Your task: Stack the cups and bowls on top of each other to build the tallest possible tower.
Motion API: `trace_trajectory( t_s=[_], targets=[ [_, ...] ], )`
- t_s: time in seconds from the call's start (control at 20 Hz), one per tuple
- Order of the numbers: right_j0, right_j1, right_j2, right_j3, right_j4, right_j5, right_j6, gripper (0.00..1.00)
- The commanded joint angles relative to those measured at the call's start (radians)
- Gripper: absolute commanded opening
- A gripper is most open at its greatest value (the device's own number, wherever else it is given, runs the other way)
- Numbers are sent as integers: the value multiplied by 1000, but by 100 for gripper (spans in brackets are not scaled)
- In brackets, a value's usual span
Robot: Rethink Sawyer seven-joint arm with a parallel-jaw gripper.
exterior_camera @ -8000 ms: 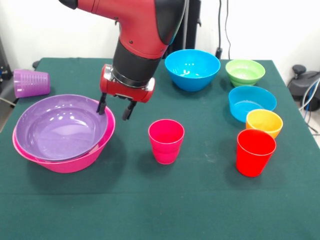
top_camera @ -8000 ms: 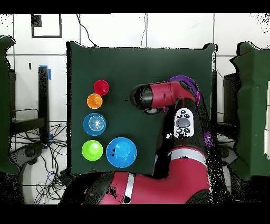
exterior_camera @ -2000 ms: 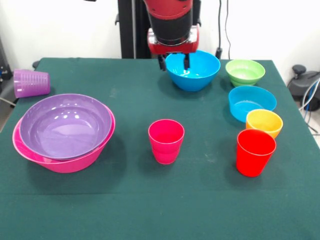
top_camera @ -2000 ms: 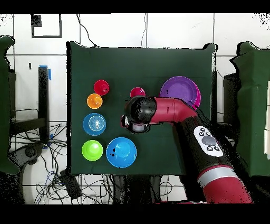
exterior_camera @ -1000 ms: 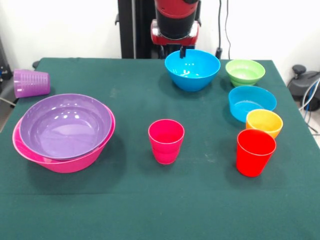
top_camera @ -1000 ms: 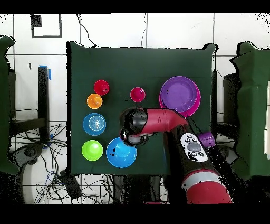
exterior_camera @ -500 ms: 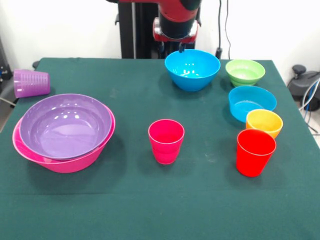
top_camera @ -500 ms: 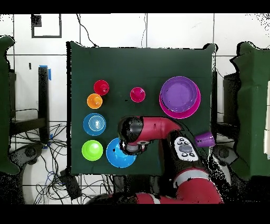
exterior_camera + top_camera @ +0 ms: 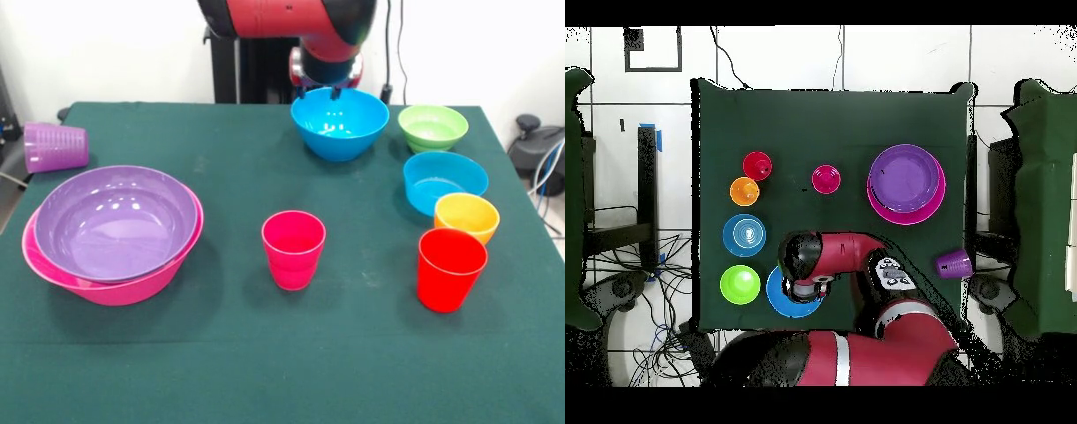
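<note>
Two bowls make the tower so far: large glossy purple plastic bowl (image 9: 112,221) nested in huge pink plastic bowl (image 9: 115,281), near one side edge of the green tabletop (image 9: 265,353).

Step in hand, by my reading: pick up the large glossy blue plastic bowl (image 9: 340,124) at the tabletop's far edge. Claw (image 9: 317,91) hangs right at that bowl's far rim, both dark tips showing over the rim; it is wide open and has hold of nothing.

To do it well: straddle the rim wall, one finger inside and one outside, then close firmly. Glossy plastic probably slips. Lift straight up before crossing, and keep clear of the small green plastic bowl (image 9: 433,128) beside it.

Along the other side edge: green bowl, cyan plastic bowl (image 9: 445,182), small orange plastic cup (image 9: 466,217), red plastic tumbler (image 9: 451,269). Overhead, the cyan bowl looks empty, with only glare on its bottom. Other bowls look empty.

Magenta-pink plastic tumbler (image 9: 293,249) upright, mid-tabletop. Translucent purple plastic tumbler (image 9: 55,147) on its side at the edge beyond the tower.
</note>
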Motion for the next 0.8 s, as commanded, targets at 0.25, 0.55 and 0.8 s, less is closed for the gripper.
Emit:
trace_trajectory(
  t_s=[0.25, 0.55, 0.8],
  targets=[
    [58, 147, -5, -10, 1, -202, 160, 100],
    [89, 157, -51, -60, -35, -180, 115, 100],
    [101, 157, -74, -80, -45, -164, 86, 100]
  ],
)
